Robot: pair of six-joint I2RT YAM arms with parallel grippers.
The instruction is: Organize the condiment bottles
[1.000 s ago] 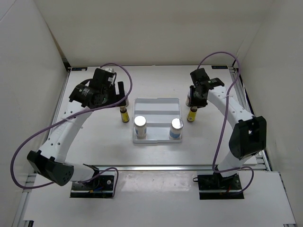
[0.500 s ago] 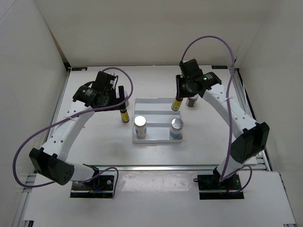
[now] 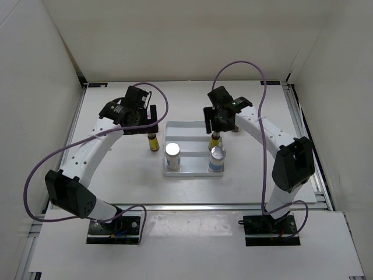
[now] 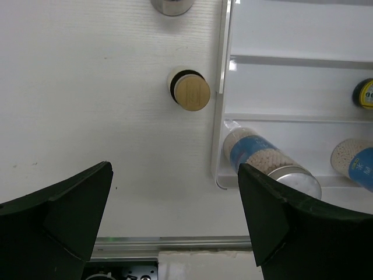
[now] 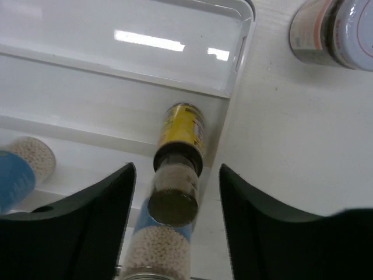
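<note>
One yellow-and-black bottle (image 5: 182,131) upright on the tray (image 5: 87,76), middle step, my right fingers (image 5: 87,233) released either side, my left fingers (image 4: 58,216) spread wide near a second slim bottle (image 4: 189,92).

My left fingers (image 4: 55,224) and right fingers (image 5: 93,221) present as matt black moulded plastic. The table (image 4: 87,116) is white and matt, with a faint linear grain. The tray (image 5: 175,35) is smooth white plastic, glossy enough to carry bright light streaks. The slim bottle beside the tray (image 4: 189,92) has a cap that looks like pale wood with a satin finish. The slim bottle on the tray (image 5: 180,131) wears a glossy yellow label. The nearest white bottle (image 4: 268,160) is clear-walled, showing pale granules, with a glossy blue label and a brushed silver metal top. The brown jar (image 5: 326,32) has a shiny wall and a smooth grey lid.
</note>
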